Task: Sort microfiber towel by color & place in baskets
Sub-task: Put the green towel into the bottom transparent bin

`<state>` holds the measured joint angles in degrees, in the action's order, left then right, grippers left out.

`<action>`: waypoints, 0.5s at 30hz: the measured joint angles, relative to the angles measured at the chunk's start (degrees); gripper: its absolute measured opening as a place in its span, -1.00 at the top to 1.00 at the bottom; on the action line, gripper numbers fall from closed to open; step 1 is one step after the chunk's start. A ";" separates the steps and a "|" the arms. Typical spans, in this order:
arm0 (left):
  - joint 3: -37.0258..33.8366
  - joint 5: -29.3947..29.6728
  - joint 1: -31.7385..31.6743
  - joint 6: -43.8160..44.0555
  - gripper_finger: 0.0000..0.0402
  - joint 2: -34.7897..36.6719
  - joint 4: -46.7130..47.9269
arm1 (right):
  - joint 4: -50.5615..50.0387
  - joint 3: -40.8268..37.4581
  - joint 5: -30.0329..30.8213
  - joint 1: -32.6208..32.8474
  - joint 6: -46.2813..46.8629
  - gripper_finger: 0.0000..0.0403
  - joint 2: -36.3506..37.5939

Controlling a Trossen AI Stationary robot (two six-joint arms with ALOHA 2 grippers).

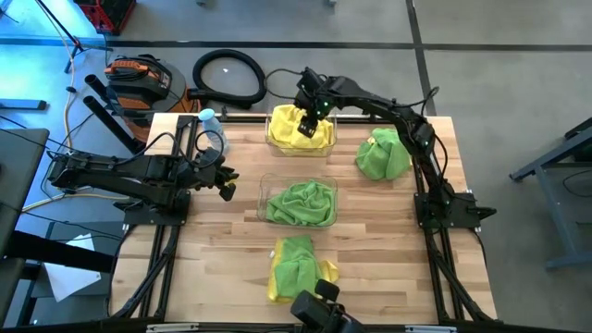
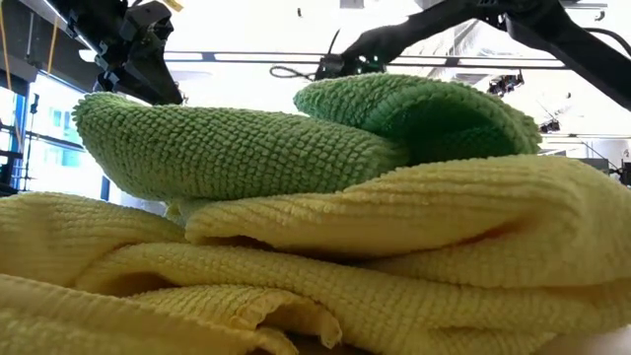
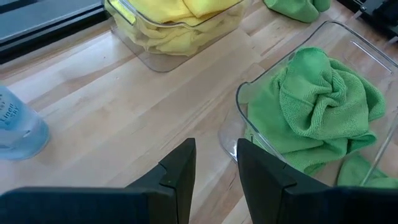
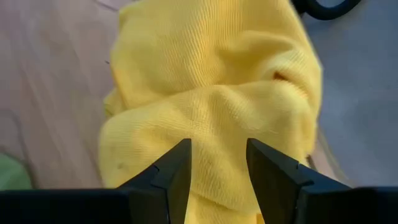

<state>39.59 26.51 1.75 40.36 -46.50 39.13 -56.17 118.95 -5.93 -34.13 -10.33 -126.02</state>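
The far basket (image 1: 326,145) holds yellow towels (image 1: 294,129). My right gripper (image 1: 311,115) hovers open just above them, and its wrist view is filled by a crumpled yellow towel (image 4: 211,81). The middle basket (image 1: 264,185) holds a bunched green towel (image 1: 301,202). My left gripper (image 1: 225,182) waits left of this basket, slightly open; the basket's corner (image 3: 245,93) and the green towel (image 3: 317,99) lie ahead of it. A loose green towel (image 1: 384,154) sits on the table's right. A green towel on a yellow one (image 1: 298,266) lies at the near edge, with the green towel (image 2: 237,148) resting on yellow folds (image 2: 394,256).
A small clear bottle with a blue cap (image 1: 211,125) stands near the table's far left corner, and again beside the left gripper (image 3: 15,127). A black hose ring (image 1: 228,76) lies on the floor beyond the table. Bare wood shows between the baskets and the near pile.
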 joint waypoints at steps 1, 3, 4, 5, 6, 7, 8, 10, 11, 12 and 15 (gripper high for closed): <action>0.00 0.16 -0.02 -0.02 0.47 0.02 0.00 | -1.01 1.12 -0.04 0.00 0.00 0.26 0.00; 0.00 0.19 -0.02 -0.02 0.47 0.01 0.01 | -2.99 3.02 -0.22 0.00 0.01 0.26 0.00; 0.00 0.19 0.00 -0.02 0.47 -0.01 0.02 | -3.96 3.84 -0.34 0.00 0.02 0.26 0.00; 0.00 0.19 0.00 -0.05 0.47 0.01 0.00 | -4.83 4.57 -0.34 0.00 0.02 0.26 0.02; 0.00 0.19 -0.02 -0.07 0.47 -0.01 0.02 | -5.56 5.14 -0.36 0.00 0.02 0.26 0.04; 0.00 0.21 -0.01 -0.07 0.47 0.01 0.02 | -6.33 5.59 -0.36 0.00 0.17 0.26 0.07; 0.00 0.41 0.00 -0.07 0.47 0.02 0.02 | -6.96 5.89 -0.38 0.00 0.76 0.26 0.07; 0.00 0.96 0.01 -0.09 0.47 0.01 0.04 | -8.27 6.30 -0.42 0.00 2.93 0.26 0.07; 0.00 1.06 0.01 -0.09 0.47 0.01 0.04 | -9.28 6.54 -0.45 0.00 3.83 0.26 0.07; 0.00 1.06 0.01 -0.09 0.47 0.00 0.04 | -10.52 6.68 -0.52 0.03 4.57 0.26 0.08; 0.00 1.06 0.01 -1.47 0.47 0.02 0.05 | -14.46 6.68 -0.53 0.17 7.62 0.26 0.11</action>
<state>39.59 27.57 1.76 38.89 -46.48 39.19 -70.63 125.62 -6.46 -33.96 -2.70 -125.91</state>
